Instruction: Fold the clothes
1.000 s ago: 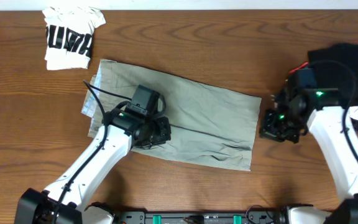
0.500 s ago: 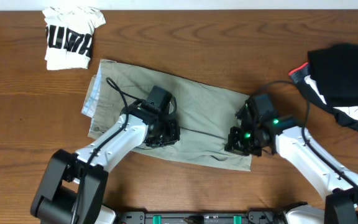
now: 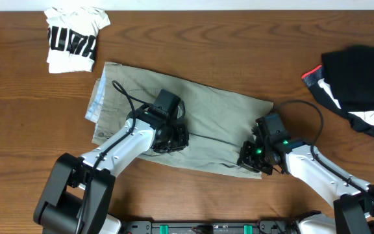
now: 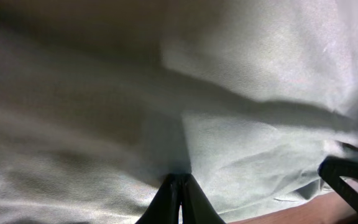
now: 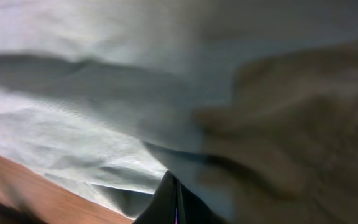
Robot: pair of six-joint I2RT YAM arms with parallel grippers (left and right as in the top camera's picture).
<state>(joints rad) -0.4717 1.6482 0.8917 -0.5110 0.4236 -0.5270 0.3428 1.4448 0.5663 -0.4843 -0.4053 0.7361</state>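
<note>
The clothes, a pale khaki pair of shorts (image 3: pixel 206 114), lie spread flat and slanted across the middle of the table. My left gripper (image 3: pixel 174 141) rests on their front edge left of centre. Its jaws are shut, tips (image 4: pixel 180 179) pressed against the cloth (image 4: pixel 260 74), with no fold visible between them. My right gripper (image 3: pixel 247 160) sits on the shorts' front right corner, also shut. Its tips (image 5: pixel 175 182) touch the fabric (image 5: pixel 73 130) close to the hem, where a blurred fold rises on the right.
A folded white tee with black print (image 3: pixel 73 39) lies at the back left. A heap of black clothing (image 3: pixel 359 78) sits at the right edge. Bare wooden table (image 3: pixel 193 39) surrounds the shorts, showing at the hem in both wrist views (image 4: pixel 284 214) (image 5: pixel 11 186).
My right arm swung in from beside the black heap onto the shorts' front right corner. My left gripper came down a little to the right onto the cloth. Both stayed shut.
</note>
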